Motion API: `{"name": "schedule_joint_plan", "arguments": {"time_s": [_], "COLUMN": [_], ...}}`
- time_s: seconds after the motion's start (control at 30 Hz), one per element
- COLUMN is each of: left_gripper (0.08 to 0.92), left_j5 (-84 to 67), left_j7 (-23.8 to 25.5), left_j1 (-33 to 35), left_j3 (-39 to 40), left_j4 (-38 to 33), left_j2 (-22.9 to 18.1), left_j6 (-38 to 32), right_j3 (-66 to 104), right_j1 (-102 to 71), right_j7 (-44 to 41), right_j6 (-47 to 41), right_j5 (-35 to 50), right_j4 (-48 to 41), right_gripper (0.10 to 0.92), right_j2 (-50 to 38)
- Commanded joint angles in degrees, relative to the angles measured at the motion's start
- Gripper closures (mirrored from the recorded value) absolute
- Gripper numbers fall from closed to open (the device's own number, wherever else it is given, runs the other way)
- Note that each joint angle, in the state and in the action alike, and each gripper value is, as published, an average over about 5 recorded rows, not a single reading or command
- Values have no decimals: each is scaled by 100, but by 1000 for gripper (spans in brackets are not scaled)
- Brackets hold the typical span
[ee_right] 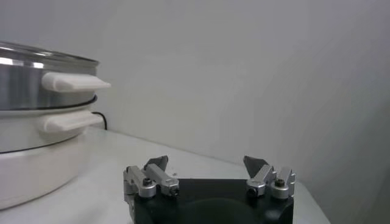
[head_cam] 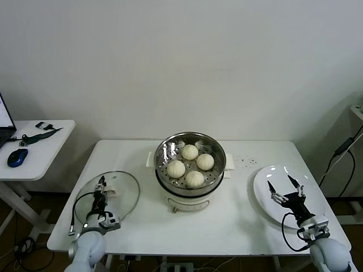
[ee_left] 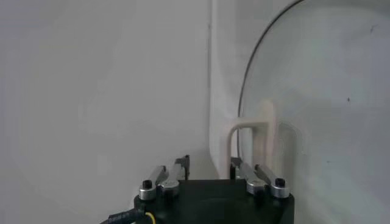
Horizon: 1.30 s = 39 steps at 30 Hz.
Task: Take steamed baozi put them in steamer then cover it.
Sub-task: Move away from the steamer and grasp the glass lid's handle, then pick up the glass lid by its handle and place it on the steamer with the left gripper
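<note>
Four cream-white baozi [head_cam: 190, 152] sit on the perforated tray inside the shiny steamer [head_cam: 164, 156] at the table's middle; the steamer also shows in the right wrist view [ee_right: 36, 91]. The glass cover [head_cam: 122, 201] lies flat on the table at the left, with its white handle [head_cam: 116, 186] up. My left gripper [head_cam: 102, 184] hovers low over the cover, open and empty. In the left wrist view [ee_left: 208, 163] the handle [ee_left: 253, 137] stands just ahead, slightly to one side of the gap. My right gripper [head_cam: 282, 187] is open and empty over a white plate [head_cam: 264, 195]; it also shows in the right wrist view [ee_right: 206, 163].
A small side table [head_cam: 51, 141] at the far left holds a blue mouse [head_cam: 17, 157] and cables. Black cables [head_cam: 340, 153] hang off the table's right side. The table's front edge runs just below both grippers.
</note>
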Motion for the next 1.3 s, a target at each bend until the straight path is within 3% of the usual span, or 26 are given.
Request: {"name": "schedule_joint_plan", "arguments": {"time_s": [0.03, 0.2, 0.3, 0.6, 0.83, 0.97, 1.1, 1.2, 1.3], "left_gripper": [666, 806, 846, 848, 848, 848, 848, 848, 848], "left_j5": [-246, -384, -490, -794, -894, -1016, -1092, -986, -624], "left_j7": [-38, -10, 15, 225, 607, 860, 1311, 1765, 2305], "left_j1": [-12, 233, 478, 1370, 1462, 945, -159, -1120, -2008], "left_j3": [-38, -85, -153, -428, -117, 665, 2021, 3109, 3977], "left_j4": [-170, -856, -1390, -3217, -4093, -4380, -4513, -4461, -4287], "left_j2": [44, 230, 409, 1188, 1983, 2658, 3284, 3316, 2945], "left_j6": [-163, -197, -203, 267, 1064, 1795, 2691, 3167, 3479], "right_j3": [7, 18, 24, 10, -25, -85, -170, -211, -213], "right_j1": [29, 55, 81, 260, 425, 510, 604, 670, 713], "right_j7": [-4, -9, -9, -8, -6, -9, -8, -7, -7], "right_j6": [26, 52, 59, 73, 78, 106, 116, 118, 124], "right_j5": [-107, -121, -121, -152, -172, -229, -280, -298, -306], "right_j4": [-93, -152, -186, -337, -468, -576, -630, -668, -717], "right_gripper": [203, 203, 203, 203, 203, 203, 203, 203, 203], "right_j2": [17, 1, -18, -104, -174, -197, -184, -165, -152]}}
